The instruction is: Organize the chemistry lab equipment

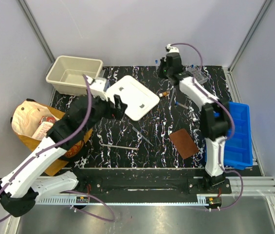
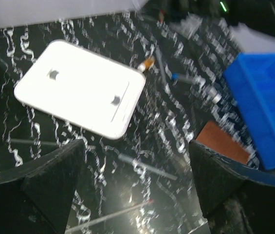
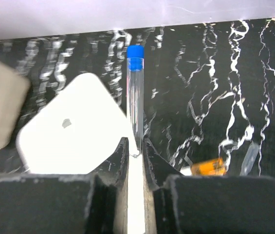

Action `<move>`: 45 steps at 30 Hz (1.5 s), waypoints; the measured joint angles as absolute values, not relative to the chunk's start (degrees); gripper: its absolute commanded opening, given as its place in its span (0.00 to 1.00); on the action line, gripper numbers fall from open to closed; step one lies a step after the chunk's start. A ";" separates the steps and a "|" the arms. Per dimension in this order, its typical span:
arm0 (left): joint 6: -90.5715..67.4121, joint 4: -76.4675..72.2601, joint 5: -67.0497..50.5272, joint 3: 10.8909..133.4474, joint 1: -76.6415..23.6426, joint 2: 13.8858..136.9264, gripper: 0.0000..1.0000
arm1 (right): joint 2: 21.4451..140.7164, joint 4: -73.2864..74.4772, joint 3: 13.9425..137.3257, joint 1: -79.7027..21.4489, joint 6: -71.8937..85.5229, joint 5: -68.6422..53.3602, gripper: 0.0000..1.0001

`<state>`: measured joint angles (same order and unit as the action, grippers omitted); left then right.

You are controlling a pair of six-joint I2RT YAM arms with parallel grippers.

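white lid (image 1: 136, 97) mid-mat | beige tub (image 1: 74, 75) far left | blue bin (image 1: 239, 136) right | silvery rod (image 1: 120, 146) front

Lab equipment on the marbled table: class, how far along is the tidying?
Done: little; the beige tub looks empty. In hand: fingers of the right gripper pinch a blue-capped tube; those of the left gripper stand open. Left: silvery rod, grey stick and orange-tipped piece lie loose on the table.
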<state>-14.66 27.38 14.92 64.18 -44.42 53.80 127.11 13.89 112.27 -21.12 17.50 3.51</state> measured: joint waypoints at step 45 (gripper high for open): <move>-32.14 2.68 -31.90 59.42 -29.71 67.64 0.04 | 69.12 -47.79 33.30 -47.16 44.77 -3.49 0.16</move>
<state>-32.14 2.68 -31.90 59.42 -29.71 67.64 69.12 -47.79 33.30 -47.16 44.77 -3.49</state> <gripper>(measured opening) 0.177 0.157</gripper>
